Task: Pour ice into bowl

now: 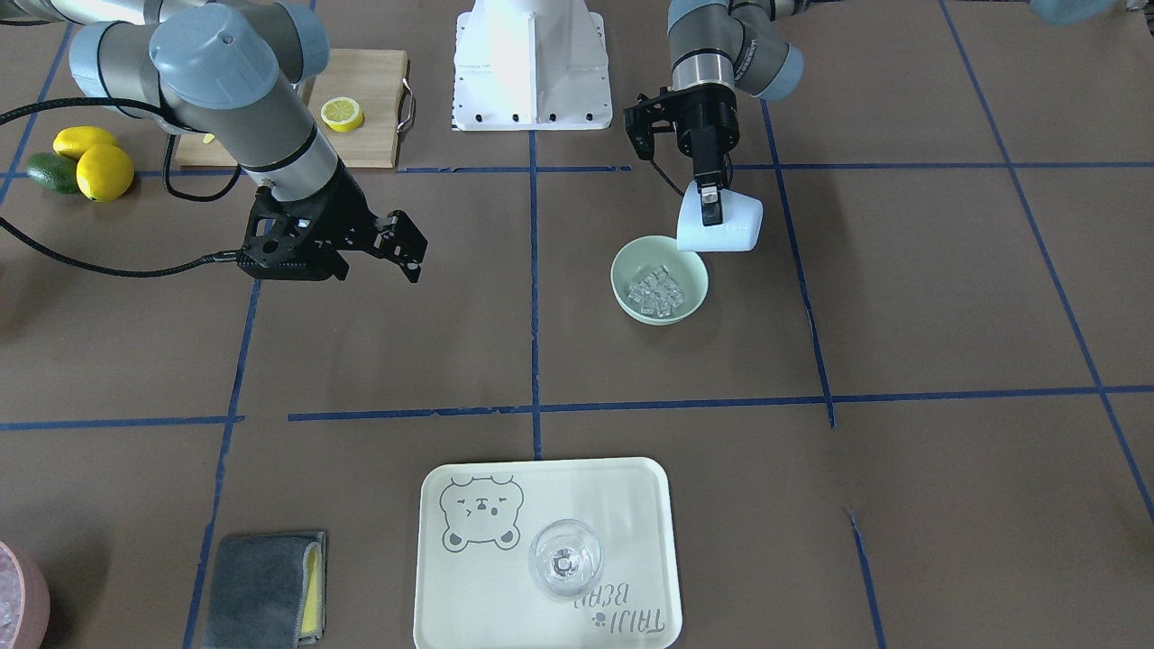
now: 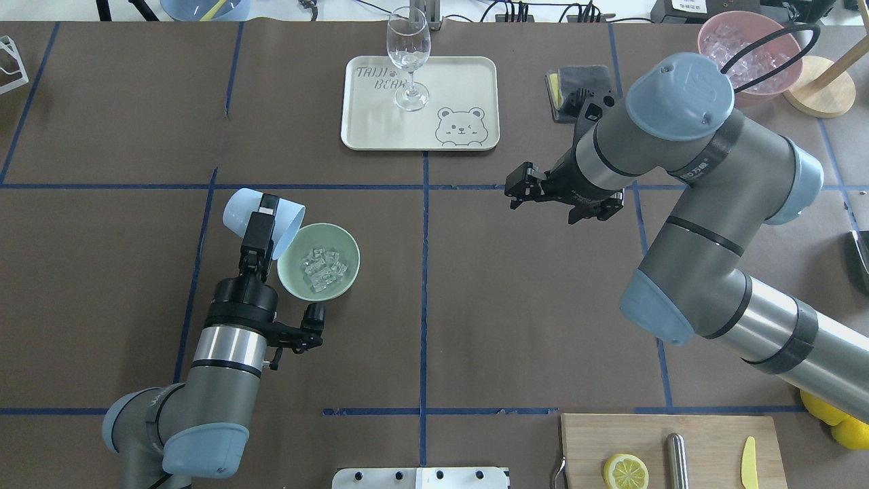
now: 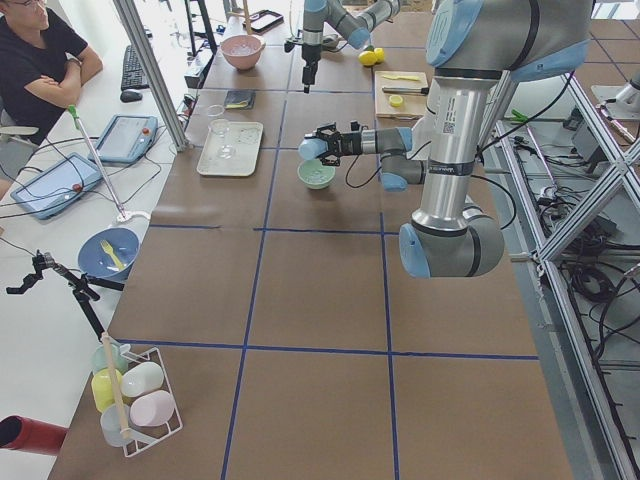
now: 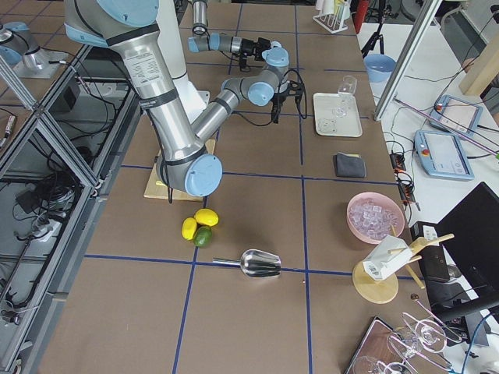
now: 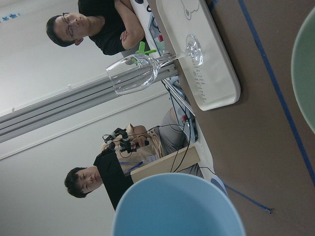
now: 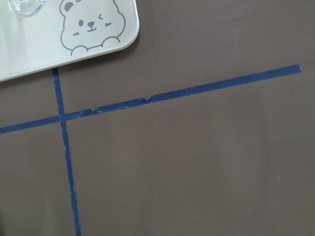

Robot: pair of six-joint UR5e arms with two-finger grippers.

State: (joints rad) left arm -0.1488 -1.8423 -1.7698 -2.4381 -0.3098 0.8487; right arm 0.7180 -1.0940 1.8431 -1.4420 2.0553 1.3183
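Left gripper: Closed on the blue cup, around its body. The cup is tipped on its side with the mouth towards the bowl and just over the rim.
Blue cup: Judge it light and stiff with a smooth wall. Your hold around the body looks adequate, but twisting could let it slip.
Bowl: The mint-green bowl stands upright on the table, just beside the cup. It is probably light enough to skate if you nudge it, so keep the cup off the rim.
Ice: The clear cubes lie heaped in the bowl's bottom, and none show on the table around it. Expect them to be hard, slick and bouncy, so a low, slow tip suits any stragglers. The wrist view shows no cubes at the cup's mouth, so the pour looks done.
Right gripper: It hovers mid-table, well apart from the bowl. The jaws look parted and hold nothing.
Wine glass: It stands upright on the bear tray at the far side. It is fragile and not needed.
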